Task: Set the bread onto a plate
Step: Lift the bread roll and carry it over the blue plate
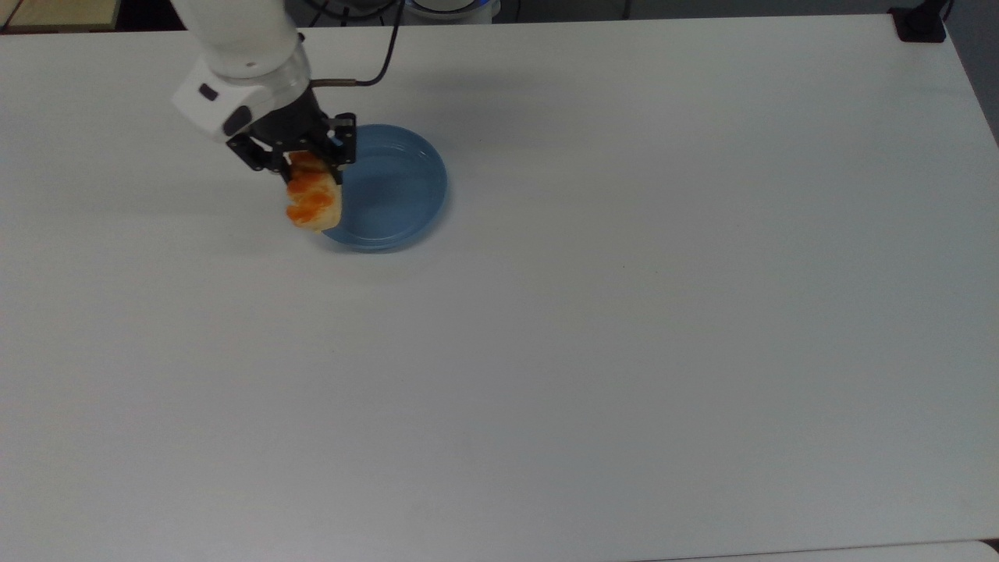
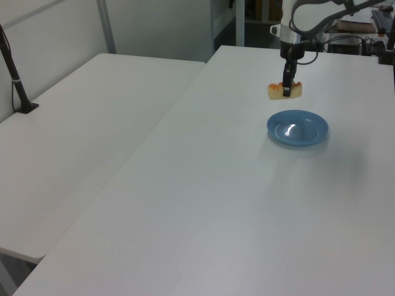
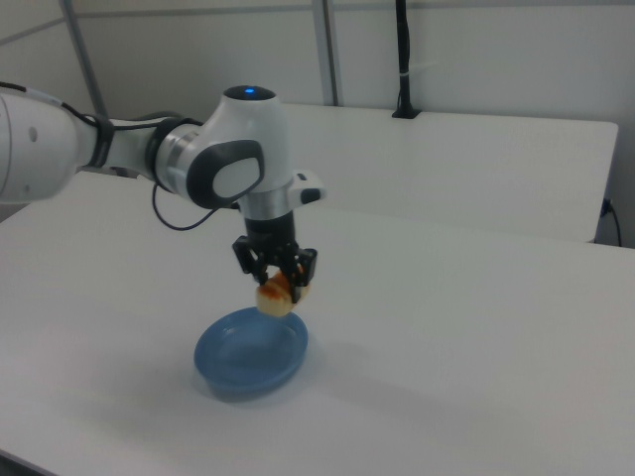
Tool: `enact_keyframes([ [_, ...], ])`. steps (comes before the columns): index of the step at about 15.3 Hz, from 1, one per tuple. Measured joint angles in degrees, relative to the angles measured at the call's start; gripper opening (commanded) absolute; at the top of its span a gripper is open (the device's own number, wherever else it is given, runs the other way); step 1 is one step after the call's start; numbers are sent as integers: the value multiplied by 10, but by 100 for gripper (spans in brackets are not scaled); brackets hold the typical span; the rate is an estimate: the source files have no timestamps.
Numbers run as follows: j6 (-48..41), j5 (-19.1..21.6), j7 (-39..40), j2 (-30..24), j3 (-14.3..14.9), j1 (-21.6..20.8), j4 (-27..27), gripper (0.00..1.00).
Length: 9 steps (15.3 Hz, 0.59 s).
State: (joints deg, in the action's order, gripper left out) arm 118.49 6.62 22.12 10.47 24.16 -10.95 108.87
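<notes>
My gripper (image 1: 303, 165) (image 2: 286, 90) (image 3: 280, 285) is shut on the bread (image 1: 313, 201) (image 2: 285, 91) (image 3: 274, 296), a cream bun with orange-brown lobes, and holds it in the air. The bread hangs over the top view's left rim of the blue plate (image 1: 386, 191) (image 2: 298, 127) (image 3: 248, 352). In the right view the bun sits just above the plate's far edge. The plate rests flat on the white table and holds nothing.
The white table (image 1: 593, 328) stretches wide to the top view's right and below the plate. A second white table (image 2: 74, 123) stands at the left view's left, with a black post (image 2: 15, 80) on it. A black cable (image 1: 375, 74) trails from the wrist.
</notes>
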Motion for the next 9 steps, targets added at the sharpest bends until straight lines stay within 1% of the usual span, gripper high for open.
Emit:
enact_keyframes([
  [3,0,-19,-10,-13,0,-23,26,57],
  [9,0,-47,-32,-15,-1,-49,57,59],
])
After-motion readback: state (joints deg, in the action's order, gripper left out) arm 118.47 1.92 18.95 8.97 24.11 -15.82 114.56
